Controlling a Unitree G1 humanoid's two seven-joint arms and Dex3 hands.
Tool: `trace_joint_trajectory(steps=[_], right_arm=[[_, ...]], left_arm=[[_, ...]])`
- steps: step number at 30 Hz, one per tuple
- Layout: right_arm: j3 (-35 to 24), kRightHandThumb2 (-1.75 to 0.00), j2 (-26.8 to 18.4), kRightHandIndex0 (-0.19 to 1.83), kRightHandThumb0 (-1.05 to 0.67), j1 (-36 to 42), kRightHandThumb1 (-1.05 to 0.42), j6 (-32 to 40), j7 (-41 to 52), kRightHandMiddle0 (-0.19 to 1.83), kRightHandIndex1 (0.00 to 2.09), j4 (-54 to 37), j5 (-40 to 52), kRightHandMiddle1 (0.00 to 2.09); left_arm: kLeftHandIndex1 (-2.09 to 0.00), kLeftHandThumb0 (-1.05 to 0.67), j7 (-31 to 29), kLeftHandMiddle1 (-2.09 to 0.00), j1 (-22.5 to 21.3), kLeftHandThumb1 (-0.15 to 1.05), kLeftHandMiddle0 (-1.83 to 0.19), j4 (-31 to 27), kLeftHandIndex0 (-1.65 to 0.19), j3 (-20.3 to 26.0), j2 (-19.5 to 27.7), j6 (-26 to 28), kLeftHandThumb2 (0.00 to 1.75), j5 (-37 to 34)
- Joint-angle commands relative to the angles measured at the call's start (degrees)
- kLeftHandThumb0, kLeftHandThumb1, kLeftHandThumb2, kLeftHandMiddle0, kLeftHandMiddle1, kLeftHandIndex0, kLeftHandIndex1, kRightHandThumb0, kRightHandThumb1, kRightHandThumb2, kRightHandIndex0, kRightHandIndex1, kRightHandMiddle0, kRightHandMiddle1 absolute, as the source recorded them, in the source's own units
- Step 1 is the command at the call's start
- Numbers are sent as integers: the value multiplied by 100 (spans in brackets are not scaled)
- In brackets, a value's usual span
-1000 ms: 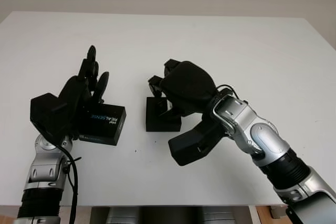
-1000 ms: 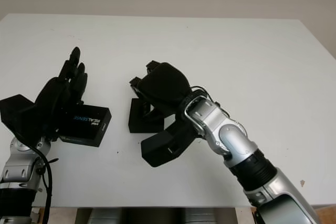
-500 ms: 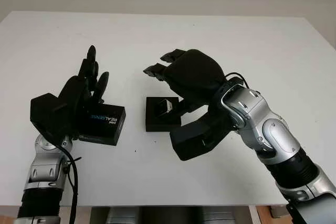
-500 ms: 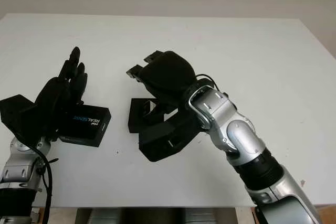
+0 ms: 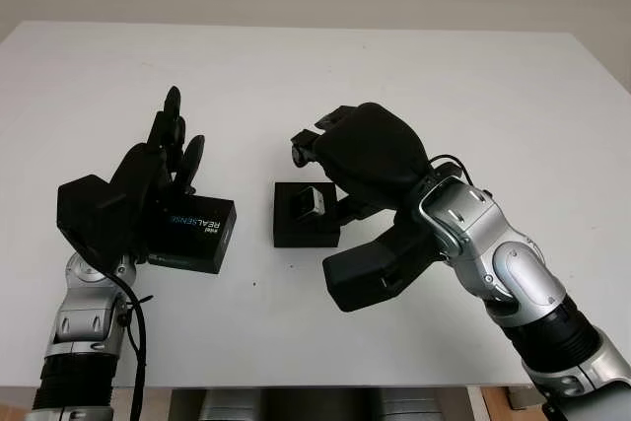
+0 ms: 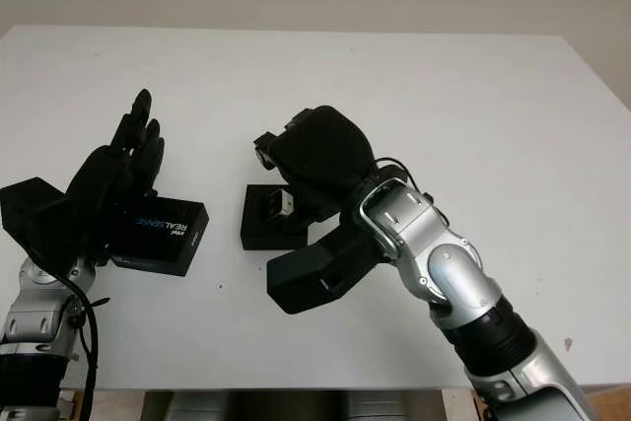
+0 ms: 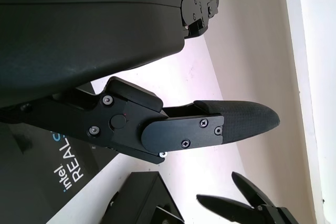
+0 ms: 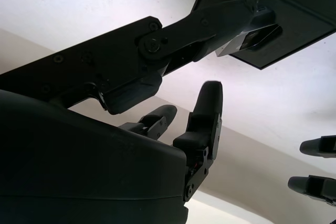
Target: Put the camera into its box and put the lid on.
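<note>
The camera [image 5: 312, 201] was seen seated in the box [image 5: 305, 215]; nothing was held by the right hand [image 5: 340, 150], open above the box, nor by the left hand [image 5: 163, 160], open over the lid [image 5: 192, 234] beside the box. The box could be knocked askew if the right hand were withdrawn low.

Bright, even light; soft shadows

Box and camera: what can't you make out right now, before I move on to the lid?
- Right side of the box: covered by the right hand in the eye views.
- Camera: how deep it sits can't be told.
- Lid: its left end is hidden behind the open left hand; touching or not is unclear.
- Lid printing in the left wrist view: cut off by the hand's shell.
</note>
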Motion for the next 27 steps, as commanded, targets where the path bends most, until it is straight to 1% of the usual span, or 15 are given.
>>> trace_joint_trajectory(steps=[1, 5, 6, 8, 9, 12, 19, 27], right_arm=[[-54, -5, 45, 54, -86, 89, -96, 73, -156, 44, 28, 88, 7, 119], [-63, -5, 107, 56, -86, 164, -95, 95, -503, 45, 34, 241, 63, 125], [-65, -5, 115, 54, -86, 178, -95, 86, -594, 46, 39, 284, 84, 127], [-62, -5, 132, 44, -86, 190, -94, 79, -770, 47, 63, 380, 113, 133], [-53, -5, 133, 41, -86, 187, -94, 79, -832, 47, 71, 424, 117, 135], [-38, -5, 144, 33, -86, 167, -93, 89, -912, 47, 88, 535, 155, 140], [-3, -5, 181, 26, -87, 145, -92, 86, -975, 44, 103, 721, 222, 141], [83, -6, 180, 21, -89, 99, -94, 82, -885, 43, 108, 779, 229, 142]], left_arm=[[0, -87, -14, 0, -60, 105, 19, -100, 19, 1, -2, 20, 52, -49], [0, -88, 3, 0, -72, 105, 19, -59, 19, 2, -2, -44, 52, -24], [0, -88, 9, 0, -72, 105, 19, -59, 19, -4, 4, -41, 52, -10], [0, -88, 1, 0, -76, 105, 19, -54, 19, -17, 24, -33, 52, 15], [0, -88, 13, 0, -74, 105, 19, -62, 19, -17, 21, -22, 53, 22], [0, -87, 19, 0, -59, 105, 19, -87, 19, -19, 20, -8, 52, 32], [0, -88, 32, 0, -66, 105, 19, -56, 19, -1, -4, -56, 50, 11], [0, -88, 41, 0, -68, 105, 19, -25, 19, -1, -7, -68, 51, 9]])
